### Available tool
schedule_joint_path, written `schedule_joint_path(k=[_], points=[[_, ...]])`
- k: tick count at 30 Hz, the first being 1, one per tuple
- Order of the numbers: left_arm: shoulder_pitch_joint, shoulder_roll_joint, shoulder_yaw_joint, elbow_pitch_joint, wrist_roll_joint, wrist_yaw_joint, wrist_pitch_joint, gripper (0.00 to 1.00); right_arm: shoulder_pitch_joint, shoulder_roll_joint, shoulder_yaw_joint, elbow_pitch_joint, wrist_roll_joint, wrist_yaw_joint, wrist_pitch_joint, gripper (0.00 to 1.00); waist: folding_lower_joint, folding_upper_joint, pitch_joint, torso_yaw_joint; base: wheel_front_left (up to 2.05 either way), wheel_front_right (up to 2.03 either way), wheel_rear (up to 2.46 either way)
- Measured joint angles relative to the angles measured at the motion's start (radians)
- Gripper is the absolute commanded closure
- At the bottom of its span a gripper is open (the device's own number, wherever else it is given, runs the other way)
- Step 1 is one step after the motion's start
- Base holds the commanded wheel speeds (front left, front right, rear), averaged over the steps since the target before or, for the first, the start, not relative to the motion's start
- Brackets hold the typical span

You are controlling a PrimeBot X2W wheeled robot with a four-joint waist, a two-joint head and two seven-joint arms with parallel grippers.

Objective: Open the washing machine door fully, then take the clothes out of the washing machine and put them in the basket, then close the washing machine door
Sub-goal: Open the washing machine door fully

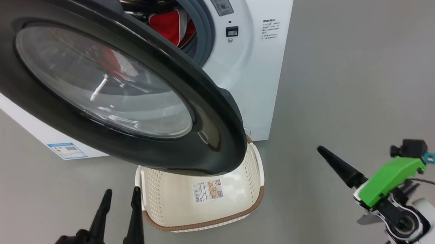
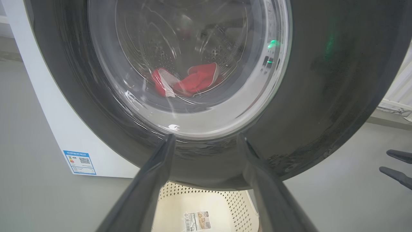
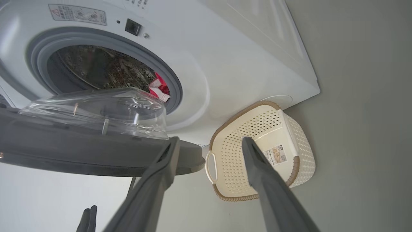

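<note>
Grey floor [image 1: 350,72], door [image 1: 217,110] overhanging basket [image 1: 208,223]

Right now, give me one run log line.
door open | clothes in drum | basket under door edge | left gripper open, empty | right gripper open, empty

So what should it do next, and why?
Probably nudge the washing machine door wider with the open right fingers: it stands only part open, hanging over the basket, while the clothes lie in the drum.
</note>
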Motion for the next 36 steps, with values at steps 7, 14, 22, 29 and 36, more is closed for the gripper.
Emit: schedule_joint_path(k=[7, 14, 22, 29, 36], points=[[0.000, 0.000, 0.003, 0.002, 0.005, -0.005, 0.000, 0.00, 0.035, -0.059, 0.051, 0.018, -0.082, 0.000, -0.151, 0.00, 0.0000, 0.0000, 0.005, -0.009, 0.00, 0.00, 0.00], [0.000, 0.000, 0.008, 0.005, 0.007, -0.008, 0.000, 0.00, 0.034, -0.096, 0.172, 0.043, -0.220, 0.000, -0.341, 0.00, 0.0000, 0.0000, 0.011, -0.016, 0.00, 0.00, 0.00], [0.000, 0.000, 0.010, 0.007, 0.007, -0.009, 0.000, 0.00, 0.031, -0.093, 0.151, 0.069, -0.392, 0.000, -0.401, 0.00, 0.0000, 0.0000, 0.021, -0.017, 0.00, 0.00, 0.00], [-0.001, 0.000, 0.010, 0.009, 0.007, -0.009, 0.000, 0.00, 0.060, -0.030, -0.022, 0.000, -0.663, 0.000, -0.404, 0.00, 0.0000, 0.0000, 0.024, -0.011, 0.00, 0.00, 0.00], [-0.004, 0.000, 0.010, 0.011, 0.007, -0.009, 0.000, 0.00, 0.144, 0.052, -0.196, -0.099, -0.892, 0.000, -0.405, 0.00, 0.0000, 0.0000, 0.025, -0.004, 0.00, 0.00, 0.00]])
